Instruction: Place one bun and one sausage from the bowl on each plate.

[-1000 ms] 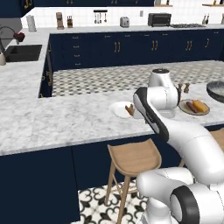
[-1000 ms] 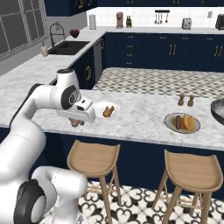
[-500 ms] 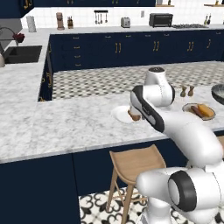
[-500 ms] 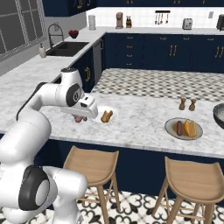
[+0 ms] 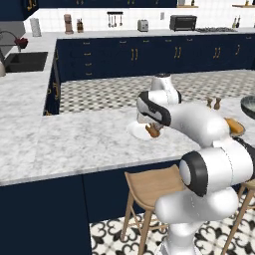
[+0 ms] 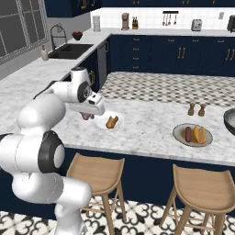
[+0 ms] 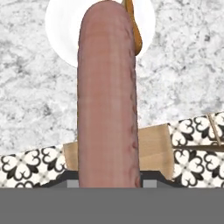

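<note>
My gripper (image 6: 86,114) is shut on a long pinkish-brown sausage (image 7: 108,96) that fills the middle of the hand view. It hovers low over the marble counter, at the near-left edge of the white plate (image 6: 102,124), which carries a golden bun (image 6: 111,122). The hand view shows the white plate (image 7: 61,26) past the sausage's tip, with the bun's edge (image 7: 136,36) beside it. Further right, the beige plate (image 6: 207,137) holds a sausage (image 6: 188,134) and a bun (image 6: 198,134). The dark bowl (image 6: 231,120) sits at the far right edge.
Salt and pepper shakers (image 6: 191,109) stand behind the beige plate. Two wooden stools (image 6: 98,173) stand under the counter's front edge, the left one roughly below my hand. A sink (image 6: 69,50) is set in the left counter.
The arm has reached out and brought the held sausage forward, closer to the white plate. The plates and their food have not moved.
</note>
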